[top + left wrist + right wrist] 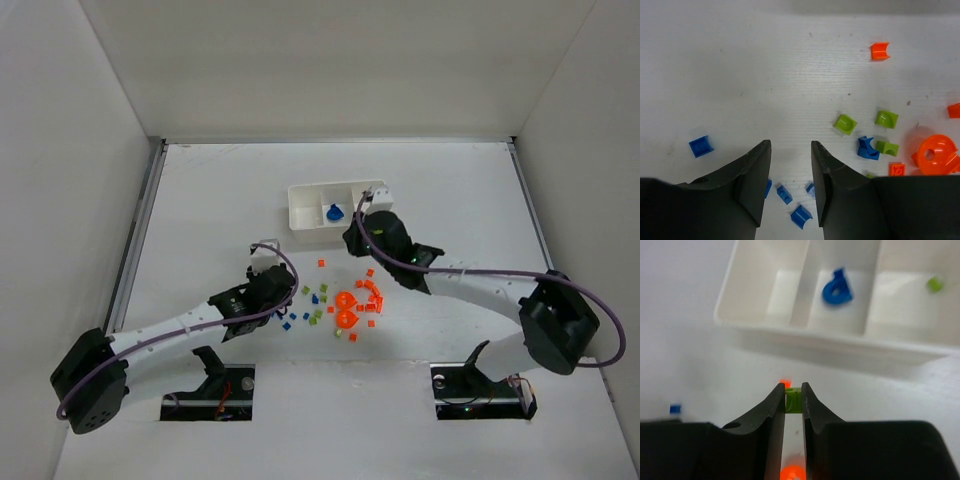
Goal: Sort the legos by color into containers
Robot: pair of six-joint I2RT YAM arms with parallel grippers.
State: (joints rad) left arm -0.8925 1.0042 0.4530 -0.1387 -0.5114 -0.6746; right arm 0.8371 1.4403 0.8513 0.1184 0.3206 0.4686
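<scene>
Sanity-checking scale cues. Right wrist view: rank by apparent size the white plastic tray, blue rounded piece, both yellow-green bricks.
1. White three-compartment plastic tray
2. Blue rounded plastic piece
3. Unranked: yellow-green brick in the right end effector and yellow-green brick in the tray look alike; nearness skews it.

left pincer [790, 145] agape, low | right pincer [793, 390] clamped on green lego [793, 400], seemingly raised

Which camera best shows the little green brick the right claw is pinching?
Right wrist: the green brick sits clamped at the right gripper's tips. From above, the gripper itself hides it; the left wrist view misses it.
</scene>
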